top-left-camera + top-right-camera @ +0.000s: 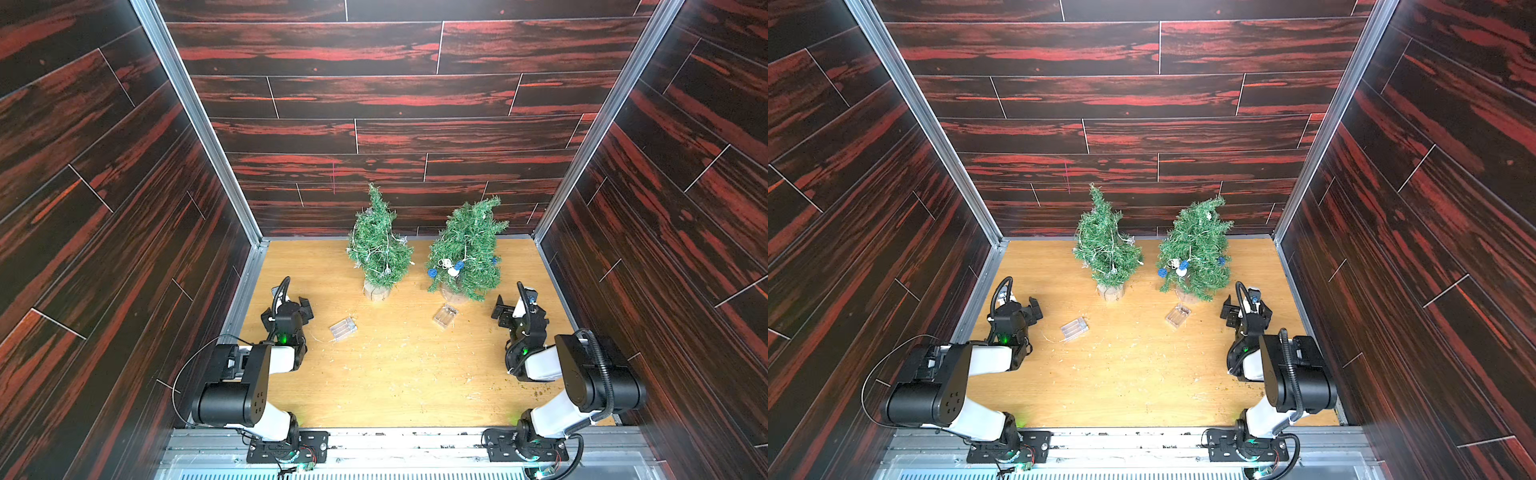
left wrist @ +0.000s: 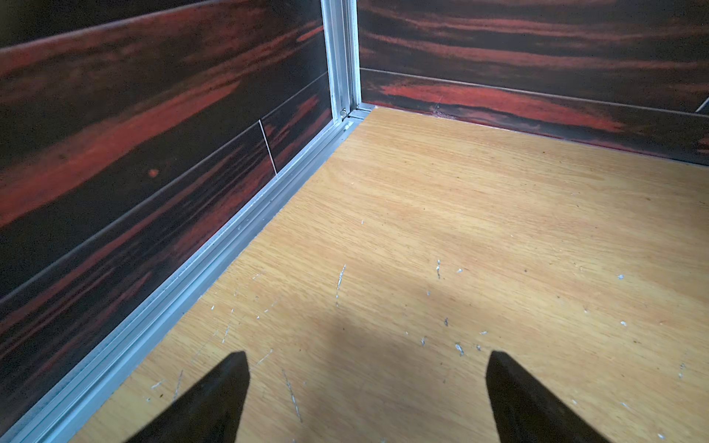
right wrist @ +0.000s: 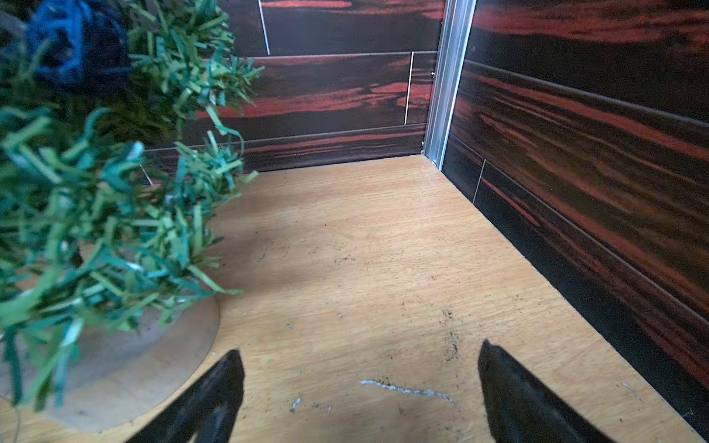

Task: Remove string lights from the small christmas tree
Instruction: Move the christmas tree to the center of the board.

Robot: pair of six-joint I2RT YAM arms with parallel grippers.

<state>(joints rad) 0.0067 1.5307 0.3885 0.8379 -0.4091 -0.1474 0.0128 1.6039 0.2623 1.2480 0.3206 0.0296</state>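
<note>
Pale, thin string lights wrap both small trees.

You had no text, label, brand, number or sign to read in any view. The clear battery box left of the frame's centre and the other battery box right of centre were too small in both top views to show any lettering.
</note>
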